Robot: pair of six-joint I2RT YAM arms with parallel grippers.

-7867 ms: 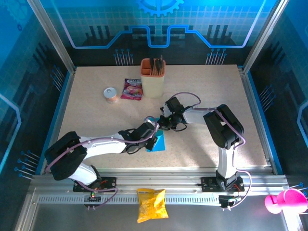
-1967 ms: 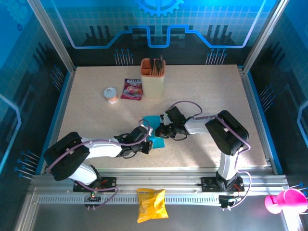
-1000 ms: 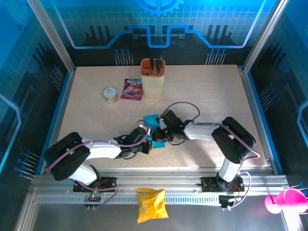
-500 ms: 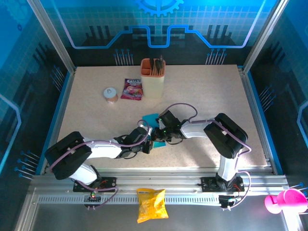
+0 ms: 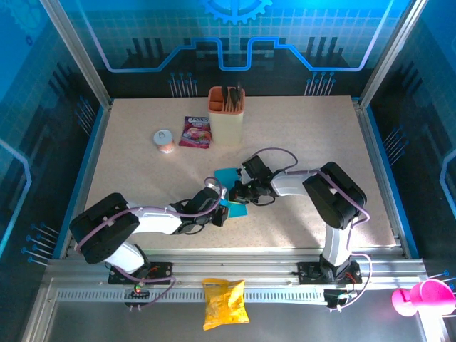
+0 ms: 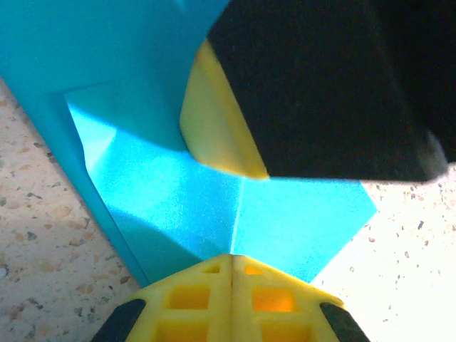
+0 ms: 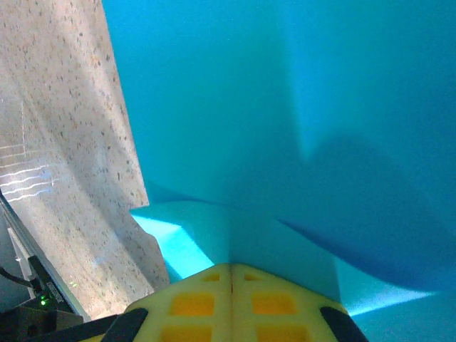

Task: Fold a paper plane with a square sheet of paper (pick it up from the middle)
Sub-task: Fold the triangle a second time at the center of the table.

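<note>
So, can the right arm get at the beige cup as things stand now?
Probably yes: bare table lies between the right gripper and the beige cup. But that gripper is shut and busy pressing down a fold in the blue paper.

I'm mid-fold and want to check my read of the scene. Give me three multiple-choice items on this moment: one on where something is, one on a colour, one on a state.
1. Where does the yellow snack bag lie?
A. On the tabletop beside the pink packet
B. On the metal rail in front of the table
C. Inside the beige cup

2. What colour is the square sheet of paper?
A. Bright blue
B. White
C. Pink

3. How do the fingers of the left gripper stand?
A. Spread wide apart
B. Shut together
C. Closed around the beige cup

Answers:
1 is B: the top view shows the bag on the rail, off the tabletop.
2 is A: both wrist views show blue paper.
3 is B: the left wrist view shows its yellow pads meeting with no gap.
</note>
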